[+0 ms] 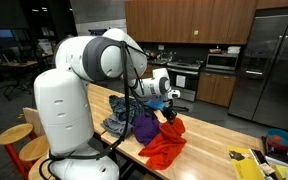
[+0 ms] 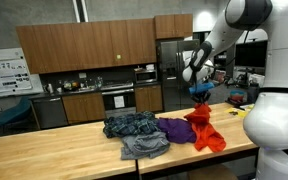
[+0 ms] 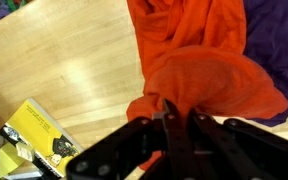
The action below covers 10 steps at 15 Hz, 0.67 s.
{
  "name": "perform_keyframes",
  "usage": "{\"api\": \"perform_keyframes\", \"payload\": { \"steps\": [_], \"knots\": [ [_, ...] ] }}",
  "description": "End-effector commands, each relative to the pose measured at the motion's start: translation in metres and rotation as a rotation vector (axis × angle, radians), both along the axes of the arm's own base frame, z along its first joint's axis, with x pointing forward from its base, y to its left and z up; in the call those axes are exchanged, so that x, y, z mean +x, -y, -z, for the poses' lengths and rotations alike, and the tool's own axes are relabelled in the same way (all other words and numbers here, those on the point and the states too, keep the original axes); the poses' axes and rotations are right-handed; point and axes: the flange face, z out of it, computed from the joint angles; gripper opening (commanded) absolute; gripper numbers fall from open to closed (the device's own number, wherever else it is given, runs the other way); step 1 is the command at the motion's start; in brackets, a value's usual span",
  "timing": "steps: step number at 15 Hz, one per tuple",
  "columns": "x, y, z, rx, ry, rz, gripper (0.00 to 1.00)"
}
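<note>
My gripper [image 3: 180,118] is shut on a fold of the red-orange cloth [image 3: 209,75], pinching its top edge between the black fingers. In both exterior views the gripper [image 1: 170,108] [image 2: 198,93] hangs above the wooden table with the red-orange cloth [image 1: 165,143] [image 2: 205,130] draped down from it onto the tabletop. A purple cloth [image 1: 144,126] [image 2: 175,129] [image 3: 274,40] lies right beside the red one. A blue-grey patterned cloth [image 2: 132,125] [image 1: 116,124] and a grey cloth [image 2: 145,147] lie further along the table.
The long butcher-block table [image 2: 44,155] [image 1: 209,140] carries a yellow booklet [image 3: 39,135] [image 1: 246,165] and cluttered items near one end [image 1: 282,150]. Wooden stools [image 1: 24,140] stand by the robot base. Kitchen cabinets, oven and fridge [image 2: 169,70] are behind.
</note>
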Motion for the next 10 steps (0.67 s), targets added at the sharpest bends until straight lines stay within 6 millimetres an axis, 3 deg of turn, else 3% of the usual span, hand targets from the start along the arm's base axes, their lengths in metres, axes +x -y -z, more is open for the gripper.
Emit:
{"api": "perform_keyframes", "payload": {
  "steps": [1, 6, 10],
  "knots": [
    [-0.025, 0.009, -0.011, -0.025, 0.011, 0.015, 0.02],
    [-0.045, 0.035, -0.019, -0.054, 0.025, 0.085, 0.02],
    [-0.048, 0.027, -0.017, -0.074, 0.013, 0.044, 0.02]
  ]
}}
